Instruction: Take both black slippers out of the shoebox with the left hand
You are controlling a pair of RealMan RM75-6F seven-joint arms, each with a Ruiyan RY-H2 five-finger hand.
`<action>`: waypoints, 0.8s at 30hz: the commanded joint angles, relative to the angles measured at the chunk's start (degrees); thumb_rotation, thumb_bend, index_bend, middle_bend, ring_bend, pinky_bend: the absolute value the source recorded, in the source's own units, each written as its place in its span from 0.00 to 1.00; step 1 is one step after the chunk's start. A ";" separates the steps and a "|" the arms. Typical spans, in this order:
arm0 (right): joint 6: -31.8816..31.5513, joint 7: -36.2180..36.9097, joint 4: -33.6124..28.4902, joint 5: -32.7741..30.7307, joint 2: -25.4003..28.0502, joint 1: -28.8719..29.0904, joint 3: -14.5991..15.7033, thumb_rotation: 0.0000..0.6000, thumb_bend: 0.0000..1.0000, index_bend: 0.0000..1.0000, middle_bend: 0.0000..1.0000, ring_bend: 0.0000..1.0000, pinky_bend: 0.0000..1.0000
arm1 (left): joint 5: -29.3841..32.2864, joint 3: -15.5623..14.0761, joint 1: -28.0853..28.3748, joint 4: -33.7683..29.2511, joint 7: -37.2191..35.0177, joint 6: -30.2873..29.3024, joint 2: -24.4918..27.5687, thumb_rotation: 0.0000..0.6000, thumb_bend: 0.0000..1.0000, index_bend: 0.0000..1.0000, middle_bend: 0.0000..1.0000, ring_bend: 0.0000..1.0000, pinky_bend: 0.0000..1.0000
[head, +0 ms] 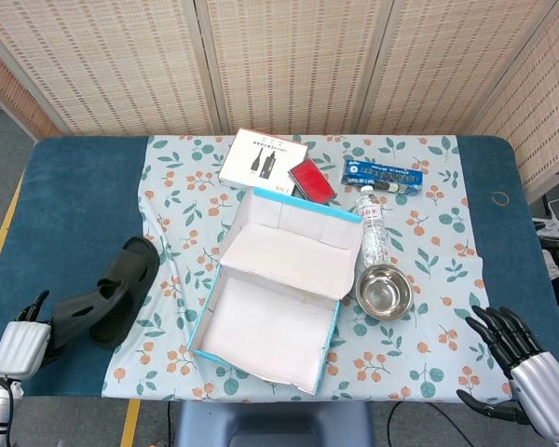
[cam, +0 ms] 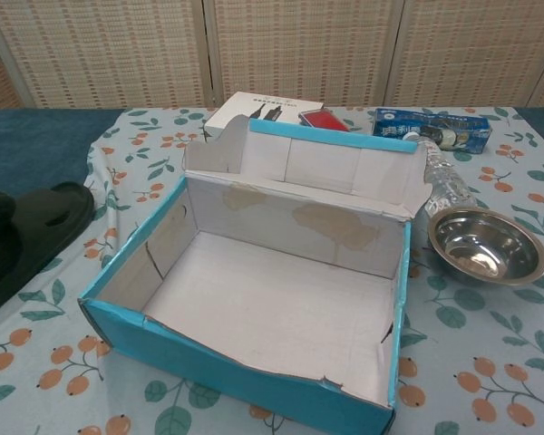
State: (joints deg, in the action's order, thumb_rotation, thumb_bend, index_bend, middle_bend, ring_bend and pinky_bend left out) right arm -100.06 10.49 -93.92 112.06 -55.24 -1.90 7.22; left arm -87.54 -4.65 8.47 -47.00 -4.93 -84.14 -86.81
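Head view has the left hand (head: 20, 343) down at the table's near edge, fingers apart, holding nothing as far as I can tell since it's half cut off. Both black slippers (head: 112, 293) lie stacked just beside it, out of the shoebox (head: 272, 303), which sits further off toward the right hand (head: 522, 365). That one's splayed wide, nothing in it.
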 commanded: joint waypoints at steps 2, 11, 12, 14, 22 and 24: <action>-0.56 0.06 -0.06 0.19 0.12 -0.24 0.10 0.69 0.14 0.00 0.00 0.00 0.00 | -0.19 -0.77 -1.12 -1.74 3.65 1.01 1.52 1.00 0.44 0.00 0.00 0.00 0.23; -0.92 0.24 0.00 0.31 0.17 -0.35 0.17 0.69 0.14 0.00 0.00 0.00 0.00 | -0.86 -2.65 -2.27 -11.30 -0.28 4.02 7.27 1.00 0.33 0.00 0.00 0.00 0.15; -1.13 0.25 0.02 0.35 0.15 -0.42 0.15 0.69 0.14 0.00 0.00 0.00 0.00 | -0.92 -2.77 -2.28 -12.67 -1.38 4.36 8.04 1.00 0.32 0.00 0.00 0.00 0.14; -1.34 0.24 0.06 0.45 0.14 -0.52 0.18 0.69 0.14 0.00 0.00 0.00 0.00 | -1.25 -2.92 -2.25 -14.17 -3.05 4.59 8.82 1.00 0.29 0.00 0.00 0.00 0.14; -1.65 0.29 0.04 0.36 0.28 -0.73 0.23 0.69 0.14 0.00 0.00 0.00 0.00 | -5.53 -5.08 -1.61 -19.52 -13.44 4.44 12.41 1.00 0.29 0.00 0.00 0.00 0.11; -1.59 0.31 0.07 0.28 0.31 -0.71 0.21 0.69 0.14 0.00 0.00 0.00 0.00 | -6.30 -5.41 -1.67 -20.68 -14.24 3.91 13.17 1.00 0.29 0.00 0.00 0.00 0.11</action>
State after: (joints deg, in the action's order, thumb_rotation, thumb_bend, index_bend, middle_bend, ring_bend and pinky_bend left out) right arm -101.64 10.80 -93.86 112.35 -54.93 -2.61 7.44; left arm -92.89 -9.43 6.71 -66.59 -18.16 -79.81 -74.59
